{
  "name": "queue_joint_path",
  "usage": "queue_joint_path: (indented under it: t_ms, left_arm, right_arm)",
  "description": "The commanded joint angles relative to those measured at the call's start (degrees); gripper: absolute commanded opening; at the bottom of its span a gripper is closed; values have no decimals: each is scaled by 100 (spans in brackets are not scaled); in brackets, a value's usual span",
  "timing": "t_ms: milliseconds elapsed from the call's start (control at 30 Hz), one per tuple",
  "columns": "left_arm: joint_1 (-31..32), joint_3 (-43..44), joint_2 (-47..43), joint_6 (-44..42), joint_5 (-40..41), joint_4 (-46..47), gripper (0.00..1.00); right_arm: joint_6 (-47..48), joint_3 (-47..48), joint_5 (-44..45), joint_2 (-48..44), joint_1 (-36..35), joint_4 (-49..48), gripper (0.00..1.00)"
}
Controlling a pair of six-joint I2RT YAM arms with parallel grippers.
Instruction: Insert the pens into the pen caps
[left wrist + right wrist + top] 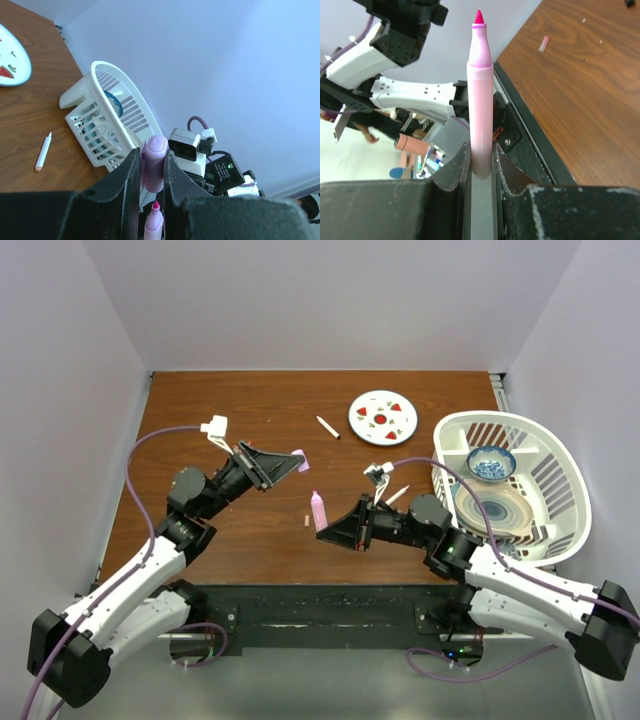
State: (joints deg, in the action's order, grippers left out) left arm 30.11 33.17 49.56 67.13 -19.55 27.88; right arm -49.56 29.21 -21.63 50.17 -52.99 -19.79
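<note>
My left gripper (pixel 292 461) is shut on a thick pale pink cap (pixel 300 454), held above the table; the cap also shows in the left wrist view (pixel 154 165), closed end up. My right gripper (pixel 324 531) is shut on the thick pale pink marker (pixel 317 508), red tip pointing at the cap. In the left wrist view the marker tip (pixel 155 205) sits just below the cap's open end, apart from it. In the right wrist view the marker (pixel 481 95) stands upright between the fingers. Thin white pens lie on the table (pixel 328 427), (pixel 397 495). A tiny pink cap (pixel 307 521) lies nearby.
A round white plate with red marks (pixel 383 416) lies at the back. A white basket (pixel 560 480) at the right holds a blue bowl (pixel 491 462) and a patterned plate. The basket also shows in the left wrist view (pixel 102 117).
</note>
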Motion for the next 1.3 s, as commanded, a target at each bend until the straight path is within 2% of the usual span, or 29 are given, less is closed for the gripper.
queue_joint_path:
  t_ms: [0,533,1033,1200,1267]
  left_arm:
    - [57,-3,-157,89,-145,394,0]
    - [399,-267,-52,160,-102,851,0]
    - [821,-636,-351,-113,-154,490,0]
    - [909,-610,-210,-156,-716,851,0]
    - [953,-522,-219,-261,-918,816,7]
  right_arm:
    - [192,331,264,45,-45,-473,0]
    - [236,542,255,203,-106,-341,0]
    - [438,568,475,-165,-106,-174,0]
    - [719,743,405,-166,-97,63,0]
    - [825,814,387,-236,-97,212,0]
